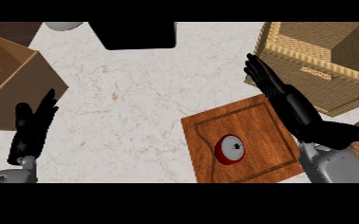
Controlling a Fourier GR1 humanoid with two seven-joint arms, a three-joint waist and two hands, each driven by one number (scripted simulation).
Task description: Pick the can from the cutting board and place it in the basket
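A red can with a grey top stands on the wooden cutting board at the lower right. The wicker basket sits at the upper right, past the board's far corner. My right hand is open with straight fingers, stretched over the board's right edge toward the basket's near wall, a little right of and beyond the can. It holds nothing. My left hand rests open at the left edge, fingers up, far from the can.
A black object lies at the top middle of the marble counter. A brown wooden box stands at the left edge, and a grey round thing shows at the top left.
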